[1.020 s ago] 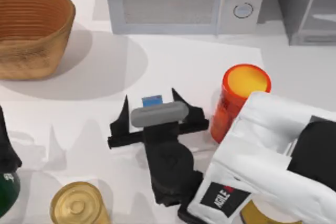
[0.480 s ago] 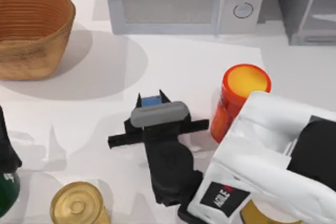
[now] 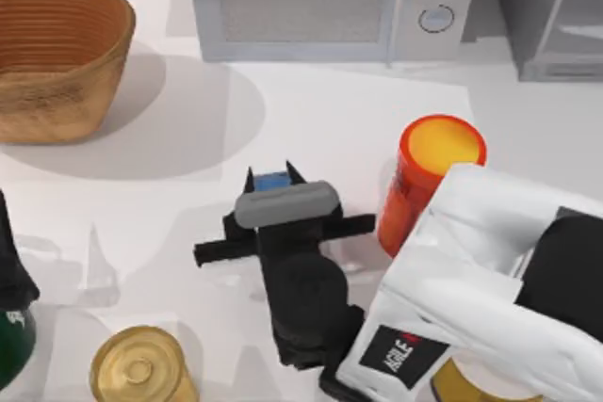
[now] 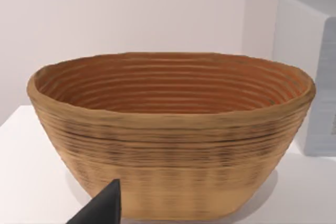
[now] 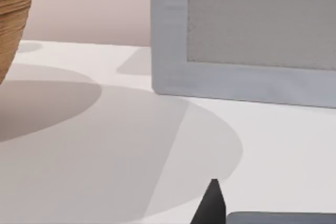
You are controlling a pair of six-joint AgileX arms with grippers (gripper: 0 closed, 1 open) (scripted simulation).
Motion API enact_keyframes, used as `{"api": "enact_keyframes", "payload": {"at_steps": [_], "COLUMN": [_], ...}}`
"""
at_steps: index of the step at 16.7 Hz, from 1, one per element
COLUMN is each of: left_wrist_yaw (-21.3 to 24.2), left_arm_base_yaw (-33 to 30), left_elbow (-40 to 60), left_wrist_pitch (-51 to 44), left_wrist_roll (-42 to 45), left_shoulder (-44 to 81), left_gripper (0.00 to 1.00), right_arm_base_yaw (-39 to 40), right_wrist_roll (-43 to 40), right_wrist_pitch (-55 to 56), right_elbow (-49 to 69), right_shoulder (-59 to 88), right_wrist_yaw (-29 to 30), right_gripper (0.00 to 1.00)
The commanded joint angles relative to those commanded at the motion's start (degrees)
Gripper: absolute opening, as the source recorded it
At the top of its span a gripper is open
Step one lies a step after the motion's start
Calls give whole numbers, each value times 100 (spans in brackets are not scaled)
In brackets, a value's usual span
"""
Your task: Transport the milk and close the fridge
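Two black fingers of the right gripper [image 3: 272, 177] squeeze the milk [image 3: 272, 180] from both sides. Only the blue top of the little carton peeks out between them, near the middle of the table [image 3: 330, 120]. The gripper's grey bar sits just in front of the milk, and the big white right arm [image 3: 471, 280] reaches in from the bottom right corner of the top view.

The tall red-orange tube [image 3: 424, 181] with its yellow lid stands just to the right of the gripper — near it, but not touching. Behind everything, at the back of the table, is the light grey microwave [image 3: 320, 2] with two round knobs. The fridge [image 3: 556, 11] is the grey cabinet in the far right corner, and you can see just part of it. Its door panel looks swung at a slant.

The woven basket [image 3: 57, 54] sits far off at the back left. A gold can [image 3: 141, 369] stands at the front left, and a dark green thing [image 3: 14, 336] is at the left edge.

The left arm is parked at the left side. The left wrist view looks at the basket [image 4: 173, 135], and one dark fingertip of the left gripper [image 4: 102, 208] pokes in — I cannot tell if that one is open or closed.

The right wrist view shows the microwave [image 5: 247, 35] front and one dark fingertip [image 5: 210, 205].
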Motion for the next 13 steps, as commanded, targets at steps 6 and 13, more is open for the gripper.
{"api": "enact_keyframes", "payload": {"at_steps": [6, 13], "left_wrist_yaw": [0, 0], "left_arm_base_yaw": [0, 0], "left_elbow": [0, 0], "left_wrist_pitch": [0, 0], "left_wrist_roll": [0, 0], "left_shoulder": [0, 0], "left_gripper": [100, 100], "right_arm_base_yaw": [-84, -217], "right_wrist_roll": [75, -125], "right_wrist_pitch": [195, 213], "right_elbow": [165, 302], "right_shoulder": [-72, -583], "right_wrist_yaw": [-86, -277], "right_gripper": [0, 0]}}
